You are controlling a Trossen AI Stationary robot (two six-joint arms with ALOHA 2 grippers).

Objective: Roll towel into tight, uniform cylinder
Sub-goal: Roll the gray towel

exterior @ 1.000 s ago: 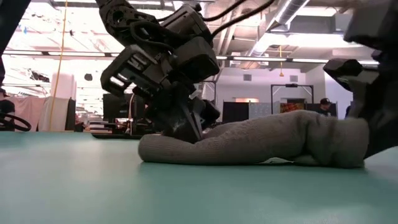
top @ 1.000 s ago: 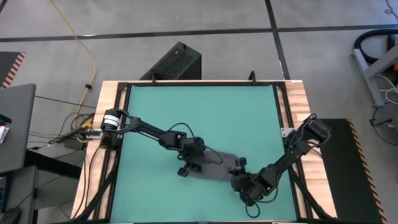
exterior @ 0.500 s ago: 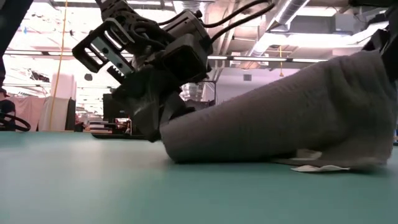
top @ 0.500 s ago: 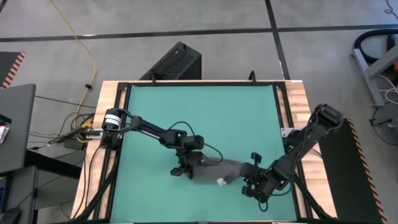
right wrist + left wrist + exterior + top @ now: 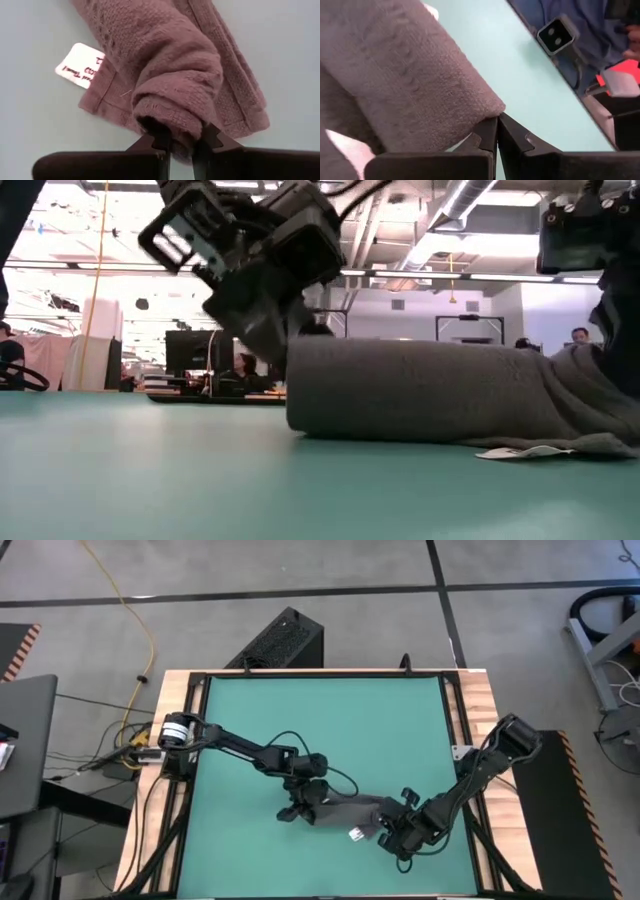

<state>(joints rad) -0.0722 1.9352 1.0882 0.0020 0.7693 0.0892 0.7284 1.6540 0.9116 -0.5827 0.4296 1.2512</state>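
The dark grey towel (image 5: 350,812) lies as a rough roll on the teal mat (image 5: 320,720) near the table's near edge, running left to right. In the low view the towel (image 5: 430,395) rests on the mat along its underside. Its white tag (image 5: 80,65) lies flat on the mat beside the roll's right end. My left gripper (image 5: 300,802) is shut at the roll's left end. My right gripper (image 5: 392,830) is shut on the roll's right end. My left gripper pinches the left end's lower corner (image 5: 492,109) between its fingertips (image 5: 487,131), which are shut. It comes slanting down from the table's left. That end of the roll rests on the mat. My right gripper pinches the rolled right end (image 5: 172,127) between its two fingers (image 5: 207,141), several layers together. It comes slanting down from the table's right, along the roll. The flat outer layer (image 5: 240,100) spreads on the mat beside the hold.
A black box (image 5: 280,640) stands on the floor beyond the table's far edge. The mat's far half shows bare teal. Wooden table strips (image 5: 480,710) and black rails flank the mat. Cables run along the left arm.
My right gripper lifted the towel's right end high and toward the table's right, then came back down and left with it. The towel has gone from a low lumpy heap to a thicker, level roll on the mat. The tag now lies on the mat.
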